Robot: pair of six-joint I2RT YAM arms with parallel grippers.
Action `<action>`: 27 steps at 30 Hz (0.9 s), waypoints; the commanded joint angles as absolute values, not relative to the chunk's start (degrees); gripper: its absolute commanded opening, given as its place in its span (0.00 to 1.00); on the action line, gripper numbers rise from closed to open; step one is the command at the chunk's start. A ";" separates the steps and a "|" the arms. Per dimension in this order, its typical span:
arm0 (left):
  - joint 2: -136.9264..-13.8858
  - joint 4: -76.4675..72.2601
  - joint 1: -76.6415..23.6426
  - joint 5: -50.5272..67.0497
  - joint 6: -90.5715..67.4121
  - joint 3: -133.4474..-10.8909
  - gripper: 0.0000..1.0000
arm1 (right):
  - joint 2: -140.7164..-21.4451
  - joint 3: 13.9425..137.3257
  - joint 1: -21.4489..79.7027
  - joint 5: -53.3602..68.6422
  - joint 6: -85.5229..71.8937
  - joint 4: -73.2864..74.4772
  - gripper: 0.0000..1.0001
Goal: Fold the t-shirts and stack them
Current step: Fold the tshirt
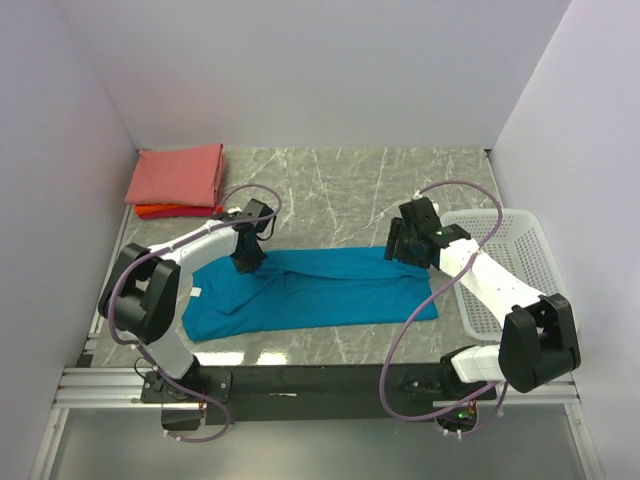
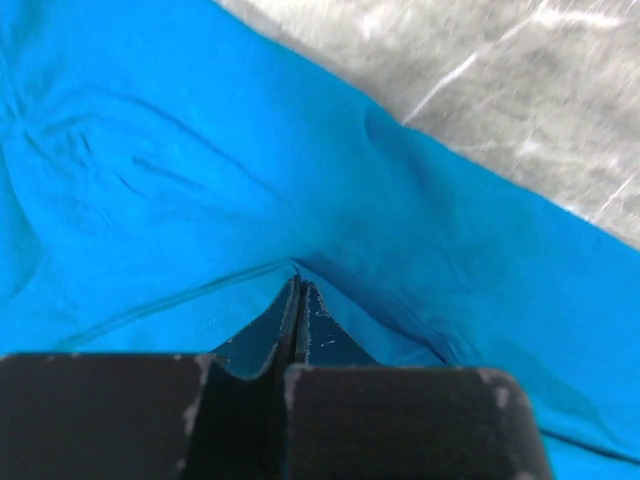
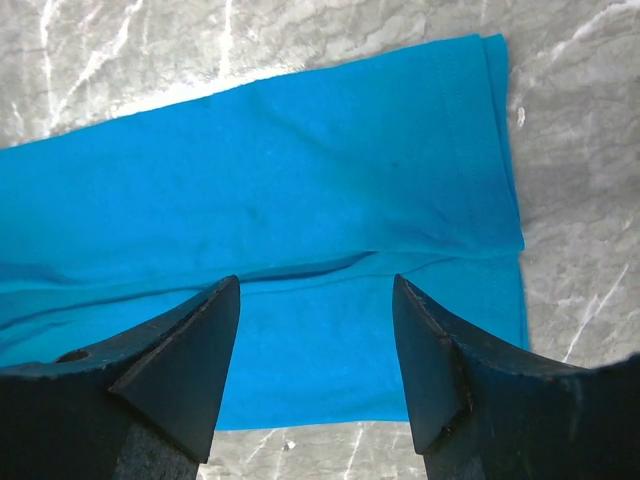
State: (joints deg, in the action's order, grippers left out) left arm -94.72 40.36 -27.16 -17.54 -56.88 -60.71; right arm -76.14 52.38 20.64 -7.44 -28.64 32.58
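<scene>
A teal-blue t-shirt lies in a long band across the middle of the marble table. My left gripper is down on its upper left edge. In the left wrist view its jaws are shut, pinching a hemmed fold of the teal t-shirt. My right gripper hovers over the shirt's right end. It stands open above a loose fold of the cloth, with nothing between its fingers. A folded salmon-pink t-shirt rests on an orange-red one at the back left.
A white mesh basket sits at the right edge of the table, partly under the right arm. White walls enclose the table at the back and on both sides. A black rail runs along the near edge.
</scene>
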 commanded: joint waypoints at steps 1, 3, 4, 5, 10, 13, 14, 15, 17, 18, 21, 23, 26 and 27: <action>-92.82 42.54 -29.17 -18.11 -60.29 -62.14 0.01 | -73.83 51.51 20.92 -8.70 -27.77 31.38 0.69; -91.76 44.46 -29.97 -17.32 -62.65 -61.88 0.01 | -73.74 51.33 20.92 -8.26 -27.51 31.20 0.69; -91.41 45.43 -30.93 -17.31 -63.88 -61.79 0.01 | -73.65 51.15 20.92 -7.91 -27.25 31.03 0.69; -91.06 47.27 -31.46 -17.14 -65.11 -61.61 0.01 | -73.57 51.07 20.92 -7.48 -26.90 30.85 0.69; -87.37 50.62 -35.15 -16.35 -73.82 -60.30 0.01 | -73.21 49.66 21.00 -6.77 -25.84 29.71 0.69; -86.66 51.68 -38.05 -15.56 -77.33 -59.24 0.01 | -73.48 48.69 20.92 -5.45 -25.14 28.92 0.69; -87.10 52.03 -38.49 -15.03 -78.74 -58.98 0.01 | -73.74 48.52 20.92 -5.19 -25.14 28.83 0.69; -87.36 52.64 -39.11 -14.86 -79.45 -58.89 0.01 | -73.83 48.34 20.92 -5.01 -25.14 28.83 0.69; -87.97 52.73 -41.04 -14.33 -80.59 -58.89 0.01 | -73.83 48.08 20.92 -4.57 -25.22 28.65 0.69; -88.59 52.47 -41.65 -13.98 -81.12 -58.97 0.02 | -73.83 47.90 20.92 -4.40 -25.14 28.74 0.69; -90.00 52.91 -44.29 -13.71 -82.17 -59.24 0.20 | -72.86 47.37 20.92 -4.04 -25.22 28.48 0.69; -90.52 53.88 -45.44 -13.80 -82.44 -59.68 0.25 | -72.25 47.11 20.92 -4.22 -25.40 28.04 0.69; -89.39 54.14 -47.54 -13.89 -83.40 -59.85 0.36 | -71.72 46.23 20.92 -4.30 -25.66 26.90 0.69; -88.86 54.14 -48.33 -14.50 -83.50 -59.94 0.47 | -71.72 46.23 20.92 -4.39 -25.75 26.81 0.69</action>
